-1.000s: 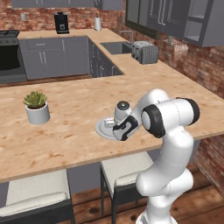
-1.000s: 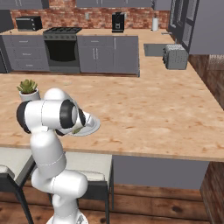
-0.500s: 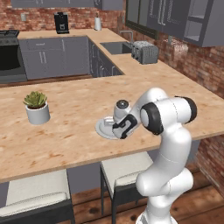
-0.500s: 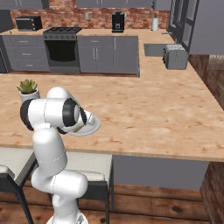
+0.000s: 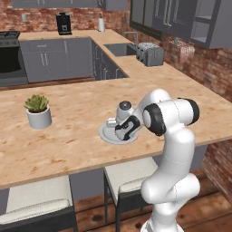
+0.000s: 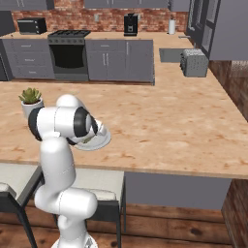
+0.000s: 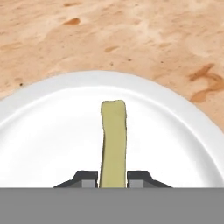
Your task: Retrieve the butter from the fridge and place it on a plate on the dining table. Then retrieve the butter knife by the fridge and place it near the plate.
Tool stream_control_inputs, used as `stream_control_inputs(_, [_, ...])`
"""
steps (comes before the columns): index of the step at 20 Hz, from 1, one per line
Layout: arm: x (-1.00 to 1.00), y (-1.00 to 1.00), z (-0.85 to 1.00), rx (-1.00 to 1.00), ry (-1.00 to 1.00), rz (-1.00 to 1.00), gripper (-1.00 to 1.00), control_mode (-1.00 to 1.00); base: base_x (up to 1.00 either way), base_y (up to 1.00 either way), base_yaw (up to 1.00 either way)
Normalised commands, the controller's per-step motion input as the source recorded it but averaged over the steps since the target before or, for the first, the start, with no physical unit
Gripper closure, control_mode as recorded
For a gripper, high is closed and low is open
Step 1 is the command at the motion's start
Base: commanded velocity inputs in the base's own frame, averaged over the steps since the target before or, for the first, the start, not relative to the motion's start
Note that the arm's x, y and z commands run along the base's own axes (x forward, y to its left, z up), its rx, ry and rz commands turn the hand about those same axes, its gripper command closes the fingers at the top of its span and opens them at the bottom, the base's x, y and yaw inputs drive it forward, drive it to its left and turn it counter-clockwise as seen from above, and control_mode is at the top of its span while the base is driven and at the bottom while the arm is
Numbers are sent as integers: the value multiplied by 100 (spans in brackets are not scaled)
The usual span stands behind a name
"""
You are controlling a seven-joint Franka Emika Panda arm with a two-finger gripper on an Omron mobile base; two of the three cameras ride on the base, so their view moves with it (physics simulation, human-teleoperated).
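You are looking at the gripper (image 7: 112, 178) clamping the butter (image 7: 113, 144) over the plate (image 7: 43, 131) on the dining table (image 5: 68, 145) — its near end is lying hidden between the fingertips (whether it is touching the plate, you cannot tell).

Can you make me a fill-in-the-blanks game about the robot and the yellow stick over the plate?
1. The gripper is shut on the ____.
2. The butter sticks out over a round white ____.
3. The plate sits on a ____ table.
4. Left of the plate in the left base view stands a potted ____.

Missing words: butter; plate; wooden; plant
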Motion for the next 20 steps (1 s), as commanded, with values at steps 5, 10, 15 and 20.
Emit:
stream_control_inputs(5, [33, 0, -6, 0, 0, 0, 100, -100, 0, 0, 0])
stream_control_inputs(10, [4, 0, -6, 0, 0, 0, -100, -100, 0, 0, 0])
stream_control_inputs(15, [0, 0, 0, 1, 0, 0, -100, -100, 0, 0, 0])
stream_control_inputs(20, [0, 0, 2, 0, 3, 0, -100, -100, 0, 0, 0])
